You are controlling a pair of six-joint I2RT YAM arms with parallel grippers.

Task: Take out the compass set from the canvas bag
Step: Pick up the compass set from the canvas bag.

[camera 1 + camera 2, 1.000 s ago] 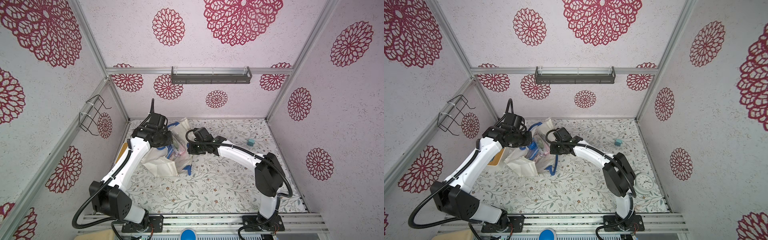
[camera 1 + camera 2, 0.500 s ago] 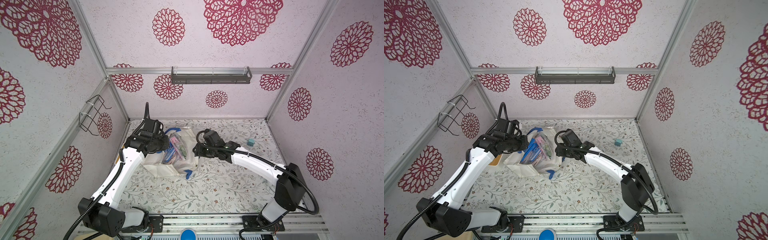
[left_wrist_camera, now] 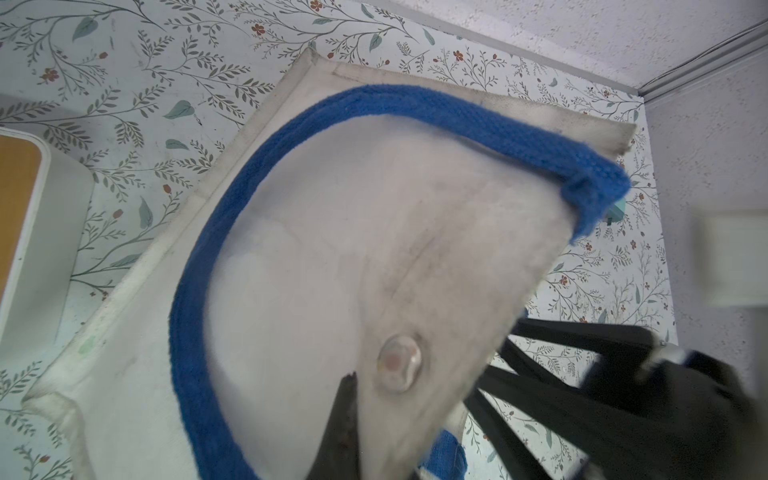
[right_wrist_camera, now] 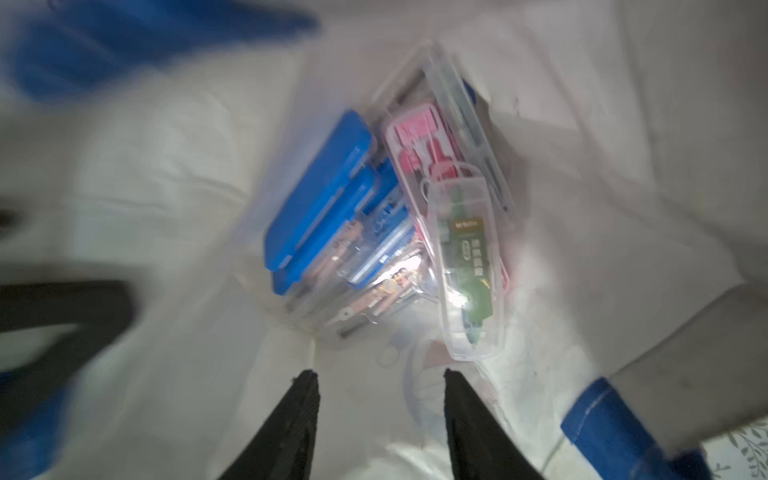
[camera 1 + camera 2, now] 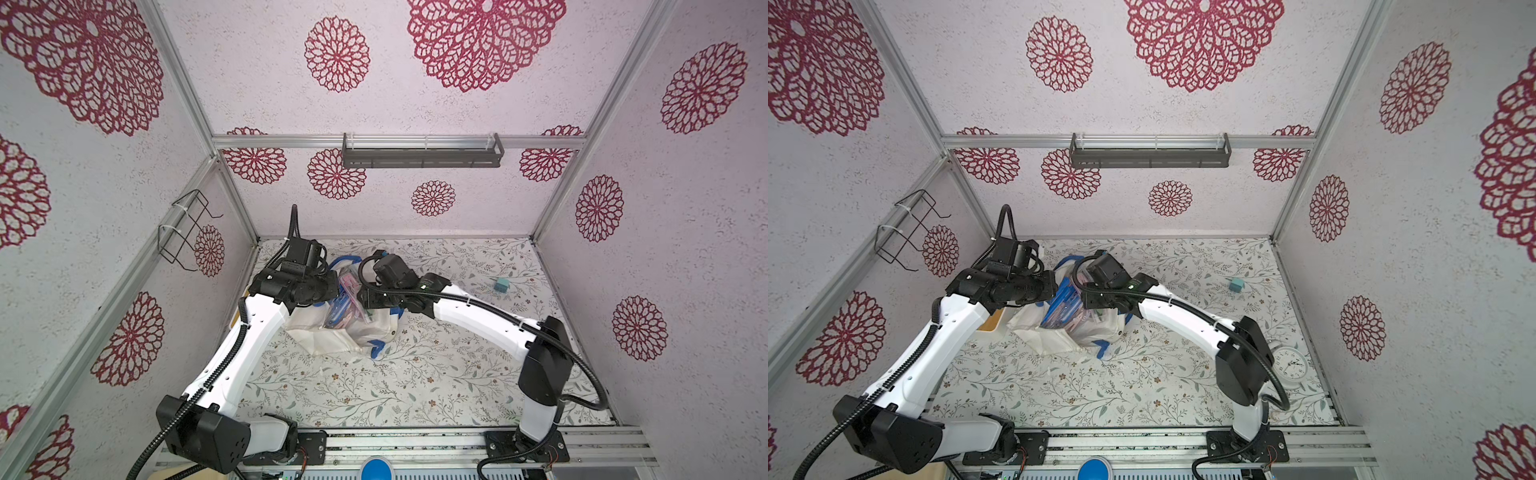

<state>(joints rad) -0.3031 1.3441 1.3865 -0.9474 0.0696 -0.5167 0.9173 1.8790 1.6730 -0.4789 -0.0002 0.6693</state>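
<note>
- Canvas bag (image 5: 361, 332) on far left part of table (image 5: 415, 374), between the two grippers.
- Left gripper (image 3: 353, 390): fully closed, pinching bag fabric.
- Right gripper (image 4: 380, 399): jaws partly apart, empty, over compass set (image 4: 467, 266) inside bag.

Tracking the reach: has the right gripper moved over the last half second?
Yes. In a top view the right gripper has shifted farther from the teal block, toward the canvas bag's opening.
</note>
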